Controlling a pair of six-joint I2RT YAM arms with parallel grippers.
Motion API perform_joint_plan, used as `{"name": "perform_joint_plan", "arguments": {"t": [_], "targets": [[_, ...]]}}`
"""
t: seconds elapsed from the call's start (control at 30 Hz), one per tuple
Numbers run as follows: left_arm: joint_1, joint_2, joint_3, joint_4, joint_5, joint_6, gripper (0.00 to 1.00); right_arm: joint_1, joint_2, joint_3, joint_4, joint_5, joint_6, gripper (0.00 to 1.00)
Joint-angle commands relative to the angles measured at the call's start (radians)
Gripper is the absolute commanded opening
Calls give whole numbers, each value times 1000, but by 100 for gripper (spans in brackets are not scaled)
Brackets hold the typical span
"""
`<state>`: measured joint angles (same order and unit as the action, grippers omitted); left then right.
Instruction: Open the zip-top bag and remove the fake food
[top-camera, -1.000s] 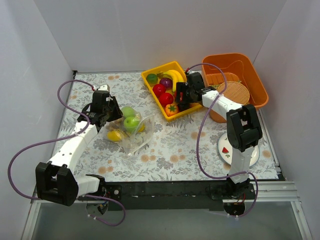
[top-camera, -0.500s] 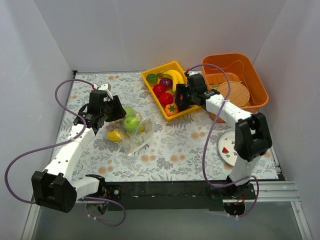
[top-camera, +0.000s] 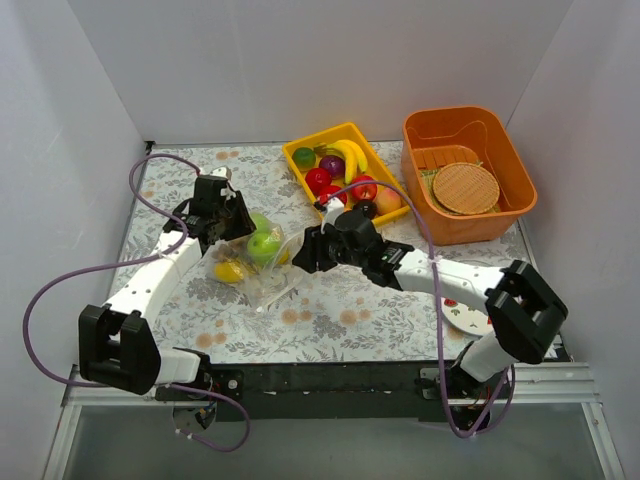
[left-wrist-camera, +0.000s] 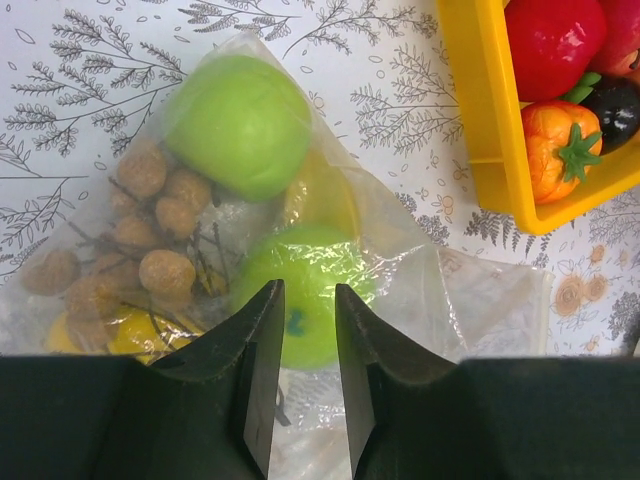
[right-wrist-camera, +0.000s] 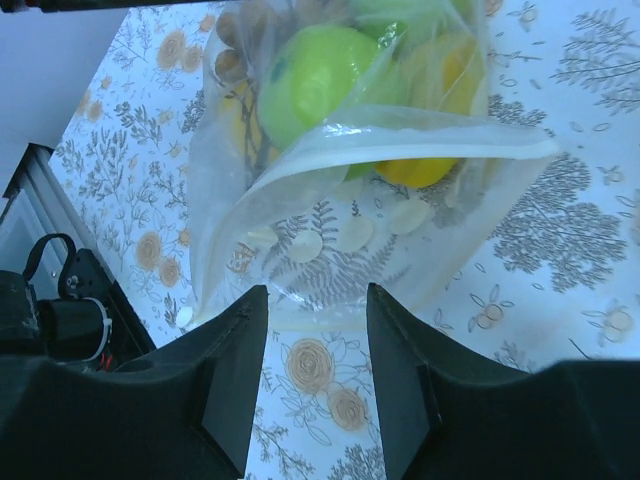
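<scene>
The zip-top bag (top-camera: 268, 278) lies on the floral cloth at centre left, holding green apples (top-camera: 265, 243), a yellow lemon (top-camera: 229, 271) and a brown twiggy bunch (left-wrist-camera: 130, 230). My left gripper (top-camera: 237, 222) hovers over the bag's far end, its jaws a little apart and empty above a green apple (left-wrist-camera: 320, 265). My right gripper (top-camera: 298, 255) is open at the bag's near-right edge. In the right wrist view the bag's zip strip (right-wrist-camera: 400, 125) arches above its lower edge (right-wrist-camera: 330, 315), which lies just ahead of the gripper (right-wrist-camera: 318, 290).
A yellow tray (top-camera: 300, 176) with banana, red fruits and the orange tomato-like fruit (left-wrist-camera: 560, 145) stands at the back centre. An orange basket (top-camera: 520, 170) with wicker mats is at the back right. A white plate (top-camera: 470, 318) lies near the right arm's base.
My right arm has swung from over the yellow tray down and left to the bag's edge. My left gripper has shifted slightly right over the bag.
</scene>
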<state>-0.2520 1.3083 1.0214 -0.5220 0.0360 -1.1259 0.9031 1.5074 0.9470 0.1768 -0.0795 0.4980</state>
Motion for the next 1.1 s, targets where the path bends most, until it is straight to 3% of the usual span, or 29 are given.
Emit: {"name": "perform_joint_plan", "arguments": {"t": [0.0, 0.47, 1.07], "targets": [[-1, 3, 14, 63, -19, -23, 25, 11, 112, 10, 228, -71, 79, 52], [-1, 22, -119, 123, -5, -38, 18, 31, 347, 137, 340, -49, 204, 79], [-1, 8, -222, 157, 50, -54, 12, 39, 473, 279, 194, -16, 166, 94]]}}
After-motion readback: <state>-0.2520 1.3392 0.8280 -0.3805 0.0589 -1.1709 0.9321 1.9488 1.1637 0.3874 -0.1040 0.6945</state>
